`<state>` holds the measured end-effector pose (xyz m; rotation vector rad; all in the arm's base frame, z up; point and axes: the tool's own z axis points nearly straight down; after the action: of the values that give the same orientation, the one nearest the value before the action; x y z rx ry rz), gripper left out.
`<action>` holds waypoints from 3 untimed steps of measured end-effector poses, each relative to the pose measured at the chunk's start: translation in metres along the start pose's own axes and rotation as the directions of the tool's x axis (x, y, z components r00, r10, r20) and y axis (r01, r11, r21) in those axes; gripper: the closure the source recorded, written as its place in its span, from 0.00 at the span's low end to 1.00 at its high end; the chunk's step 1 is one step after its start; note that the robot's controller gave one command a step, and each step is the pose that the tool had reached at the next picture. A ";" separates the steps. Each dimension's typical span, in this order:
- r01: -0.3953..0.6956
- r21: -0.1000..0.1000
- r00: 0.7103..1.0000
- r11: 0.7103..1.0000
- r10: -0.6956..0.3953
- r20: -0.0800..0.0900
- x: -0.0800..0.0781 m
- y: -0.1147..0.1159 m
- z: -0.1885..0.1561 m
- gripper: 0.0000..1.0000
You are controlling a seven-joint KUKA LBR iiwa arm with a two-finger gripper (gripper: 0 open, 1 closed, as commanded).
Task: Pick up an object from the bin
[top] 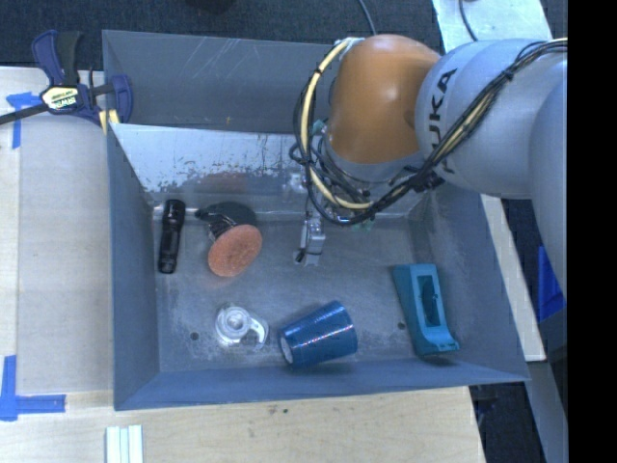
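"So, where was the end effector [308, 246]?"

"Over bare floor near the back wall of the bin [133, 287]. I saw it pinched narrow, with nothing in it."

"What lay closest?"

"The round orange brush [234, 249], just beside it, to the left in my view. The blue cup [318, 334] lay nearer the front."

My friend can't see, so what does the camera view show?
A robot's hand hangs near the back of a grey bin. Around it lie a black tube, a round orange pad, a small clear thing, a tipped blue cup and a teal block.
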<state>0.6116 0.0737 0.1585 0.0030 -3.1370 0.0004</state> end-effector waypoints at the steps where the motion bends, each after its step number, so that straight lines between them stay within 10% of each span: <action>1: -0.002 -0.001 1.000 1.000 0.002 0.008 -0.002 0.000 -0.004 0.00; 2: 0.314 0.001 0.949 0.949 -0.314 0.011 -0.014 0.062 0.084 0.00; 3: 0.304 0.002 0.953 0.953 -0.304 0.013 -0.011 0.057 0.026 0.00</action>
<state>0.6221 0.1307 0.1324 0.4877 -3.1123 -0.0015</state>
